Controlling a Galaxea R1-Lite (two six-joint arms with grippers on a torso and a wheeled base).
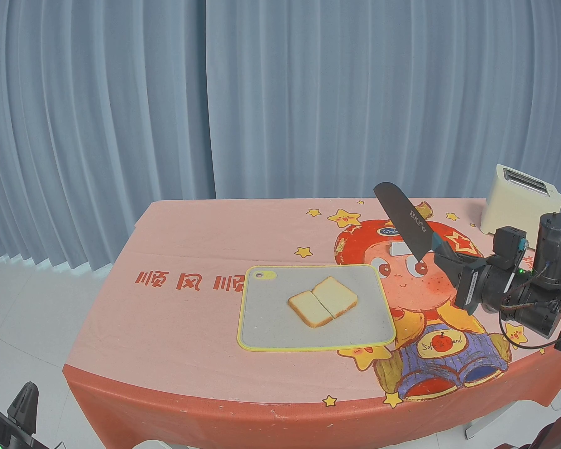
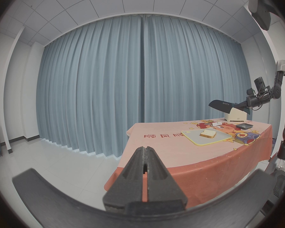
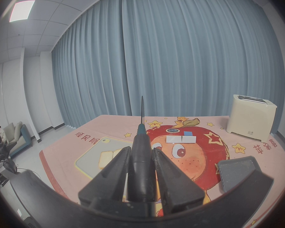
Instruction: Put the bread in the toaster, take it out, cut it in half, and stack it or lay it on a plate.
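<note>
Two halves of a bread slice (image 1: 323, 302) lie side by side on the grey cutting board (image 1: 274, 319) at the table's middle. My right gripper (image 1: 450, 260) hovers to the right of the board, shut on the handle of a black knife (image 1: 405, 219) whose blade points up and away over the table. In the right wrist view the knife (image 3: 142, 133) runs straight out between the fingers (image 3: 171, 178), with the bread (image 3: 106, 159) to the left of it. The cream toaster (image 1: 518, 204) stands at the far right corner. My left gripper (image 2: 144, 152) is shut and empty, low off the table's near left corner.
A dark grey square plate (image 3: 239, 171) lies on the table near the toaster (image 3: 250, 117), under my right arm. A small white holder (image 3: 180, 139) sits mid-table behind the board (image 3: 88, 155). The pink cloth left of the board is bare. Curtains hang behind the table.
</note>
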